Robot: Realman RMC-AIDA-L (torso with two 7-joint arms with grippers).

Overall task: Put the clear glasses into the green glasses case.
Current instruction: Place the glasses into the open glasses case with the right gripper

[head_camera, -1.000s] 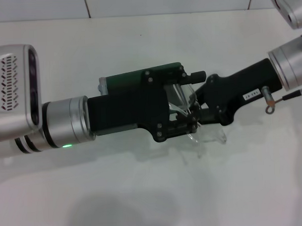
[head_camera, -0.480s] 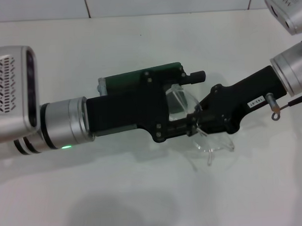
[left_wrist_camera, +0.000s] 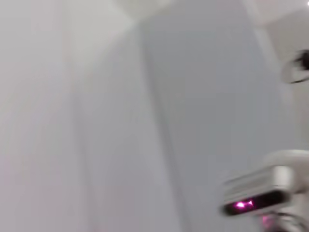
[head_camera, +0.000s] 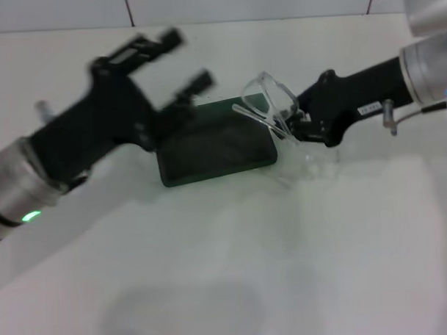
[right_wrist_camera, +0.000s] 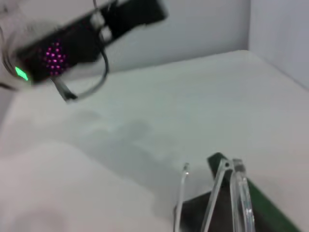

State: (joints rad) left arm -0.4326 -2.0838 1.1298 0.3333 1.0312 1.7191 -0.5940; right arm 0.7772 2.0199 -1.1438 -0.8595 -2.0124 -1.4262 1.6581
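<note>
The dark green, oblong hard glasses case [head_camera: 217,147] lies on the white table [head_camera: 234,270], open, with its hollow inside turned up. The clear glasses [head_camera: 271,107], with a colourless transparent plastic frame and thin see-through arms, are held tilted in the air above the case's right end, the lenses raised and the arms reaching down toward the case edge.

The right gripper [head_camera: 294,127], black and slender, comes in from the right side of the table and is clamped on the clear glasses near one lens, just beside the right end of the case. In the right wrist view the transparent frame [right_wrist_camera: 231,193] stands edge-on in front of the green case [right_wrist_camera: 263,210], with the white table spreading behind.

The left gripper [head_camera: 174,62], also black, is raised above the table to the left of and behind the case, touching neither the case nor the glasses; its two fingers stand spread apart with nothing between them. The left wrist view shows pale wall surfaces and a silver camera unit.
</note>
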